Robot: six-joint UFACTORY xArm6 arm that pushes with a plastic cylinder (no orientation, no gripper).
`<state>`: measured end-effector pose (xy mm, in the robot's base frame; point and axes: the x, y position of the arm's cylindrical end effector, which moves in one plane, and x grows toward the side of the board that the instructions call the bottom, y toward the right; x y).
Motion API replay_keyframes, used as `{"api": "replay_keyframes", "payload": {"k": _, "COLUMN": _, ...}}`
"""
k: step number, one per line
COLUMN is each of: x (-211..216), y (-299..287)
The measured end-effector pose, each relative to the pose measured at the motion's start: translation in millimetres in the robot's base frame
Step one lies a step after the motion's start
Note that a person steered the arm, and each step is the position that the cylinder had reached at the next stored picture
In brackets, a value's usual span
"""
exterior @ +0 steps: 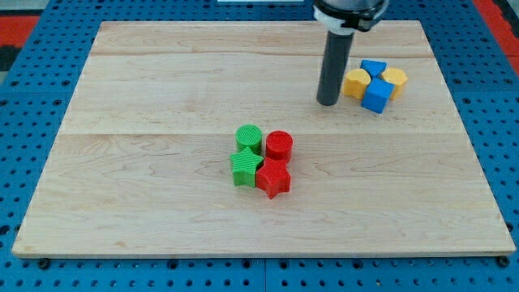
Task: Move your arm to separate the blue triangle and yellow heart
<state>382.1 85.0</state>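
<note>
The blue triangle [374,68] lies at the view's upper right, at the top of a tight cluster. The yellow heart [356,83] touches it on its lower left. A yellow hexagon-like block [395,79] sits on the triangle's right, and a blue cube [377,96] sits below it. My tip [328,103] rests on the board just left of the yellow heart and slightly below it, with a small gap between them. The dark rod rises from the tip to the view's top edge.
A second cluster sits near the board's middle: a green cylinder [249,137], a red cylinder [279,144], a green star [245,167] and a red star [274,178], all touching. The wooden board [146,97] lies on a blue pegboard [32,97].
</note>
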Motion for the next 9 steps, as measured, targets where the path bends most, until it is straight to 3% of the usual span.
{"api": "replay_keyframes", "payload": {"k": 2, "x": 34, "y": -15}}
{"api": "replay_keyframes", "payload": {"k": 3, "x": 55, "y": 42}}
{"api": "replay_keyframes", "payload": {"k": 5, "x": 24, "y": 125}}
{"api": "replay_keyframes", "payload": {"k": 6, "x": 5, "y": 122}}
{"api": "replay_keyframes", "payload": {"k": 9, "x": -7, "y": 20}}
